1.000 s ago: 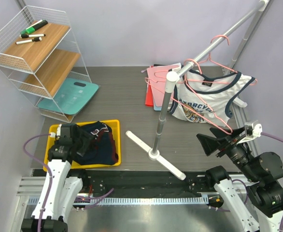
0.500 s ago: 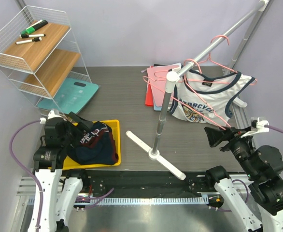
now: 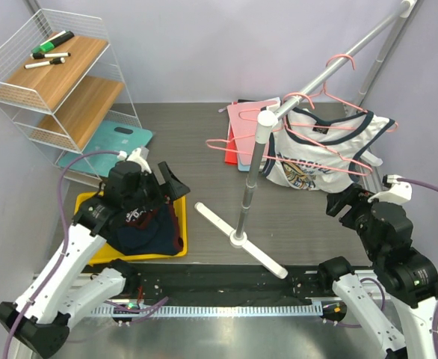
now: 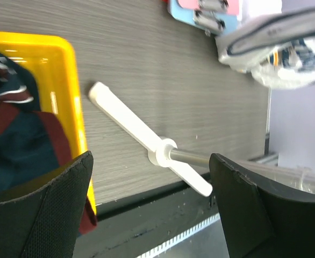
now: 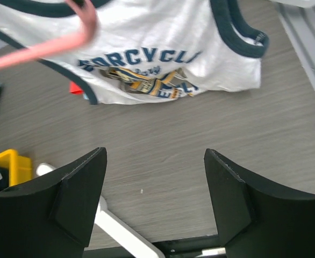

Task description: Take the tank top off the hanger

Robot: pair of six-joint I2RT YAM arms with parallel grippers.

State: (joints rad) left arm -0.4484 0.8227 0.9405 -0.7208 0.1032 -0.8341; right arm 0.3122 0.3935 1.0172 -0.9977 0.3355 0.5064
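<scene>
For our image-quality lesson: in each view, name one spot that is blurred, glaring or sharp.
Top external: even, soft light, everything sharp. Left wrist: tank top smeared soft at top right; white glare streaks on the yellow tray. Right wrist: pink hanger blurred close to the lens, tank top print crisp.

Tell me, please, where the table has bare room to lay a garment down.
Widest bare patch: the grey table between the teal board and the pink wire hangers, running forward to the yellow plastic tray and the white straight rack base. A smaller patch lies in front of the white tank top. The far right corner is crowded.
</scene>
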